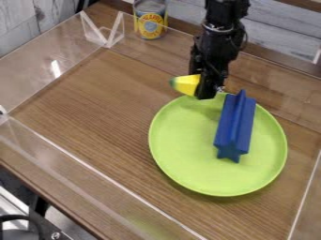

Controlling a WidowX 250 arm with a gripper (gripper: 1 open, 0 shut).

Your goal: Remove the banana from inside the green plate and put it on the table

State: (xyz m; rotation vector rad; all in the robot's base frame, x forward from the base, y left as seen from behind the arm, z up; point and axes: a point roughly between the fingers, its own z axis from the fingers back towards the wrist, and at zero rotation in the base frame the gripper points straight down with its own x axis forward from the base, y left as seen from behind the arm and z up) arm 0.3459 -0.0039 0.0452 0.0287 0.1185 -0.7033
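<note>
The lime-green plate (201, 159) sits on the near right of the bench (88, 103) and carries only a blue ridged block (234, 125), which lies along its right side. The yellow banana (186, 85) is pinched in the black claw (201, 90), which points straight down, and hangs in the air above the plate's far left rim. The bench is brown wood-grain with clear acrylic walls (38, 56) around it, and a yellow-labelled can (150, 22) stands beyond the far wall, in front of pale planks.
</note>
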